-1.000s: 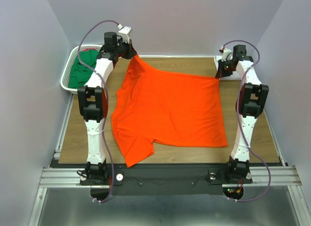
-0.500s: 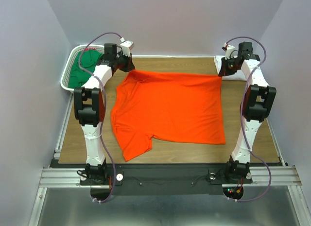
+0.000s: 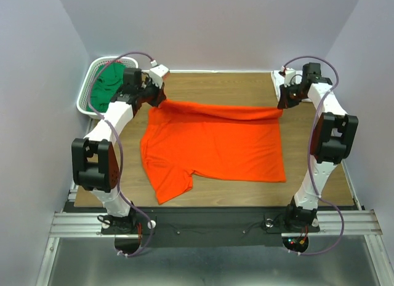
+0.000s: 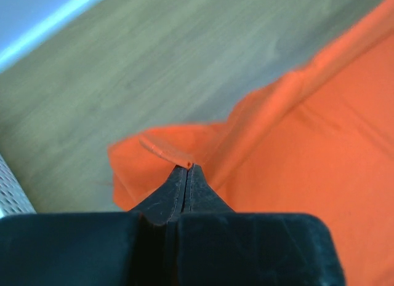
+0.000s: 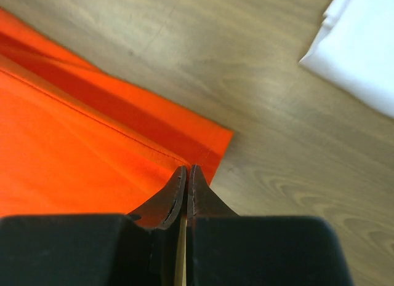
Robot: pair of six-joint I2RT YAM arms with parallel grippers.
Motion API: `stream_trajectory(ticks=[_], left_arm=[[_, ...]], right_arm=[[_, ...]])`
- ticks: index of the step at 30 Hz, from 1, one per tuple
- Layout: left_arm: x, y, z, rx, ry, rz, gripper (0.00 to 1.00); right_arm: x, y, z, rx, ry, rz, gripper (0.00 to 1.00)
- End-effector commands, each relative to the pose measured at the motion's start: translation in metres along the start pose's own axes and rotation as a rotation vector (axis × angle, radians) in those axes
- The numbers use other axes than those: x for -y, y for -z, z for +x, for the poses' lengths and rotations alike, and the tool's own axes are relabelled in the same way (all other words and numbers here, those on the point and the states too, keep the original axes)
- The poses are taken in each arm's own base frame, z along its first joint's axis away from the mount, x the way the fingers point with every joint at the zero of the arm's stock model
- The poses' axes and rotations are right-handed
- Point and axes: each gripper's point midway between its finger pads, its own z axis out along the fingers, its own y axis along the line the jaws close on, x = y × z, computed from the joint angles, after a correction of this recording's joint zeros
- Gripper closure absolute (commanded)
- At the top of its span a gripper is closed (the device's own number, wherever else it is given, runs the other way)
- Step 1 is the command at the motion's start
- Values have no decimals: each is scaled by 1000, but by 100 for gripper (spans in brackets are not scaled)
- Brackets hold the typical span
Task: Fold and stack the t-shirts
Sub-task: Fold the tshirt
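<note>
Across the wooden table (image 3: 221, 83) lies the bright orange-red cloth t-shirt (image 3: 215, 144). Its far edge, raised a second ago, is still held up and now sits nearer six o'clock, apparently beginning the fold. Left gripper (image 3: 159, 96) and right gripper (image 3: 282, 104) clamp its ten and two o'clock corners.

Top camera high at the near edge, facing down over the whole bench (image 3: 215, 83), wrist cameras close over far corners of the orange-red t-shirt (image 3: 215, 144), seen in all three.

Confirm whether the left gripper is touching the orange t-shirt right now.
Touching. The left wrist view shows the left gripper shut on an edge of the orange t-shirt, with a strip of the cloth pinched right between its tips.
</note>
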Motion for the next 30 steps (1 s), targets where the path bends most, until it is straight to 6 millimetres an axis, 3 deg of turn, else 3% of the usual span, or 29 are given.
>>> stream_trajectory(ticks=[1,7,10,12,13,15,17,18,20,23,26,30], left_arm=[[23,12,64,-133,-59,5,100],[34,14,140,-290,-42,-9,100],[37,14,157,-337,-73,-6,100],[41,18,171,-381,-95,24,92],[44,19,173,-394,-110,43,80],[52,27,175,-416,-121,101,69],[57,36,165,-395,-148,171,50],[56,39,159,-380,-147,182,47],[54,45,141,-344,-159,208,45],[45,40,116,-305,-150,196,44],[40,28,100,-274,-110,191,44],[35,7,99,-282,-67,200,45]], right_arm=[[-6,12,11,1,62,-6,99],[-13,-6,60,-109,69,-48,99],[-14,-12,73,-141,80,-59,99],[-15,-14,83,-165,83,-63,99],[-16,-12,86,-173,95,-70,99],[-19,-5,87,-179,115,-65,89],[-21,2,87,-180,139,-65,69],[-23,10,82,-167,155,-55,57],[-24,17,75,-154,176,-53,49],[-31,28,61,-127,176,-75,47],[-37,31,44,-95,128,-120,55],[-42,22,37,-101,45,-158,63]])
